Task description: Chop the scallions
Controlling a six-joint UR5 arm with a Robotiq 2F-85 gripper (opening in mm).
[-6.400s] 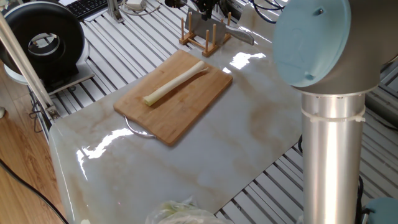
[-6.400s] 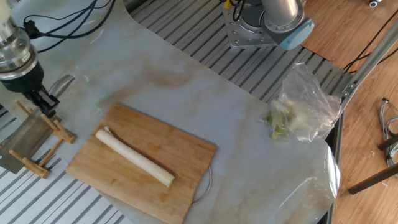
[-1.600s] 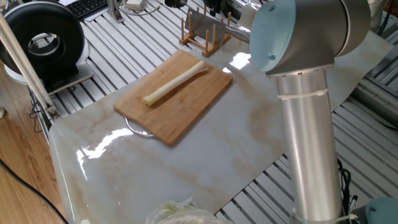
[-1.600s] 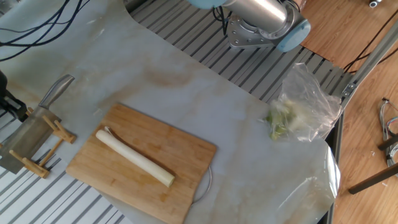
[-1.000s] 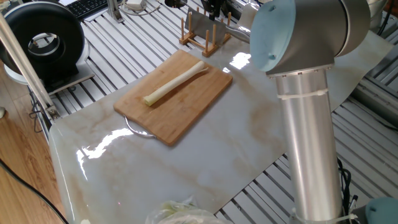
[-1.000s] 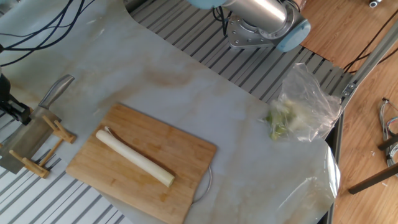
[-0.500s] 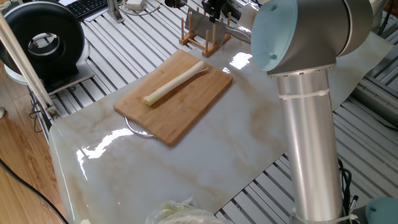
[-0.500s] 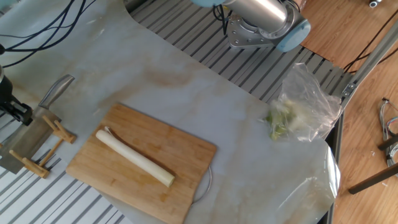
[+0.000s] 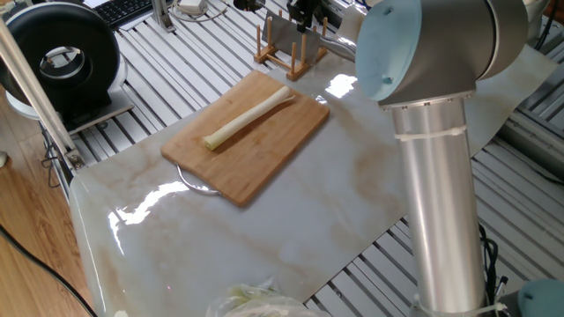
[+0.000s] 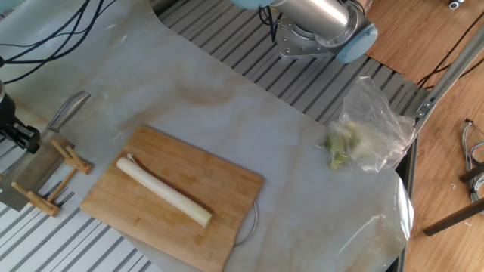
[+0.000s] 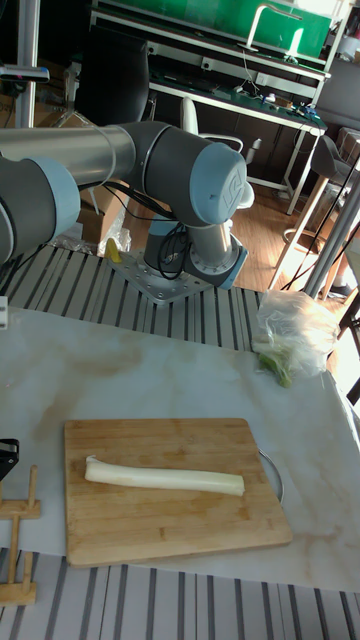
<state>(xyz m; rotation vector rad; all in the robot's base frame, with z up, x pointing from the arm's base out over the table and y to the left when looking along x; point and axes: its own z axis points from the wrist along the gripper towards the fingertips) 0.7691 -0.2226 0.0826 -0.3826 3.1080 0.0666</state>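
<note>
Your gripper (image 10: pixel 21 136) has come down from above the knife rack (image 10: pixel 45 177) and now sits low at it, right against the top of the cleaver (image 10: pixel 26 170) that stands in the slots. In the last second it has barely shifted, so you look settled at the grasp point rather than travelling. I cannot tell whether the jaws are open or closed: in the other fixed view only a dark tip shows at the picture's edge, and in one fixed view the gripper (image 9: pixel 304 11) is small and half hidden at the top of the frame.

Just beside the jaws, on the table side, the cleaver's handle sticks out, and nothing shows it touched.

Further out from the jaws, the cutting board (image 10: pixel 227 196) is where it was, and the scallion (image 10: pixel 162 193) lies whole across it, well apart from the gripper, uncut.

So you are on the tool pickup, I judge; no chopping has begun. Confirm the grip on the cleaver before lifting, since the wooden pegs could catch the blade.

Farthest from the jaws, the plastic bag of greens (image 10: pixel 363 136) is unmoved.
</note>
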